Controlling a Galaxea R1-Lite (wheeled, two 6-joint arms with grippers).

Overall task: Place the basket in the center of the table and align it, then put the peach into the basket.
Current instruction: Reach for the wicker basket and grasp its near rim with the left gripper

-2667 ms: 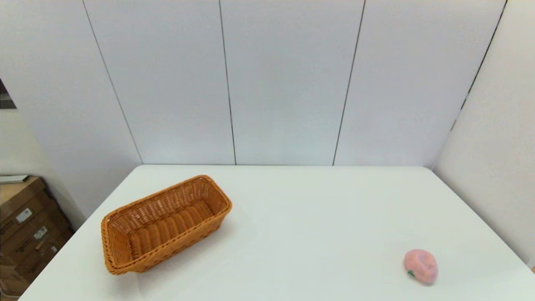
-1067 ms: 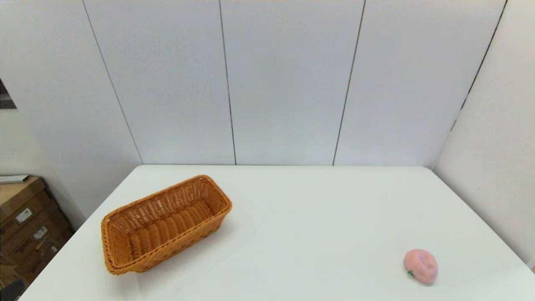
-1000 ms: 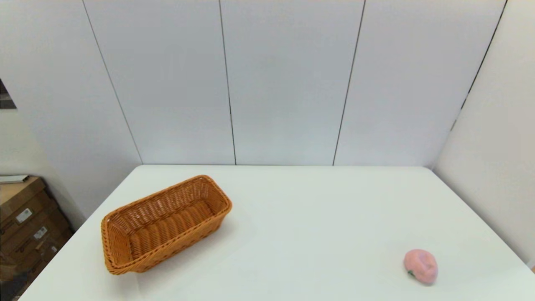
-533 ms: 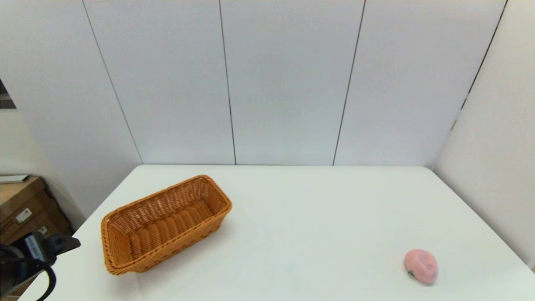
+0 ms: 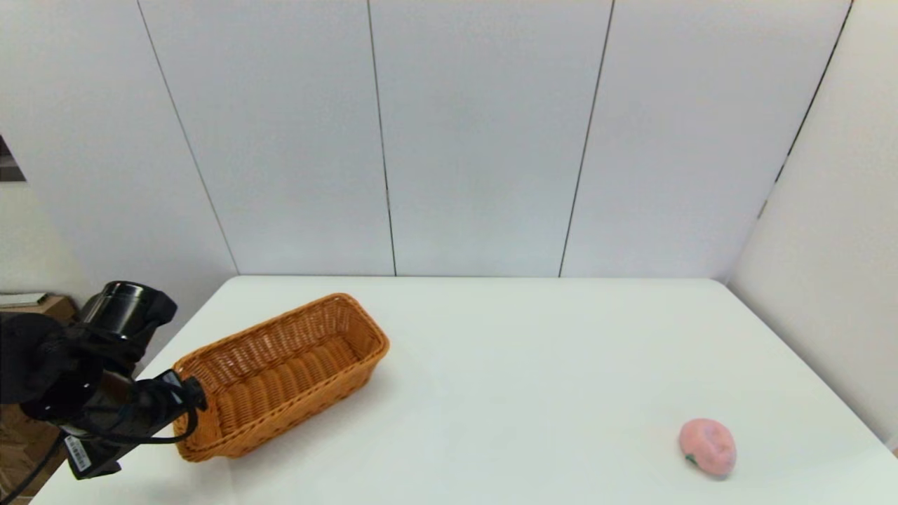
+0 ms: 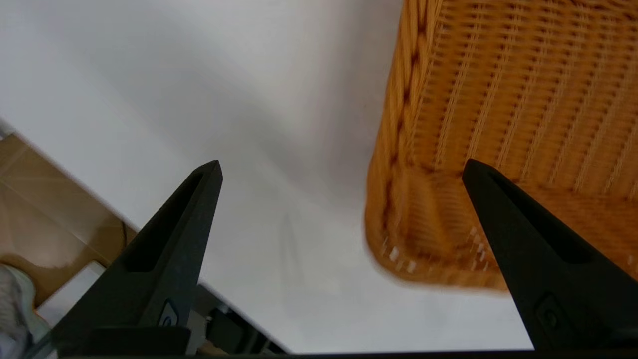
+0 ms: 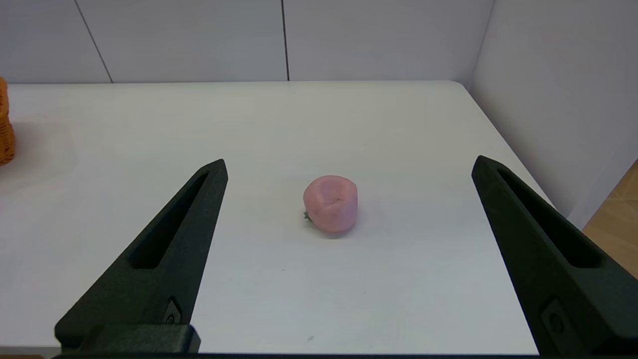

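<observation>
Your left claw (image 6: 341, 169) hangs wide by the basket (image 5: 280, 372); straddle its near end wall squarely before closing.

Back wall (image 5: 477, 140): pale grey-white panels, split by thin dark vertical seams, filling the upper half of the head frame. Side wall (image 5: 828, 266): same plain panel finish, at right edge, meeting the back wall at a corner in the upper right. Cardboard boxes (image 5: 21, 428): brown, lower left of frame, largely hidden. Wood-tone floor (image 6: 45, 209): lower left of left wrist frame. Same floor tone shows at the lower right edge of right wrist frame.
</observation>
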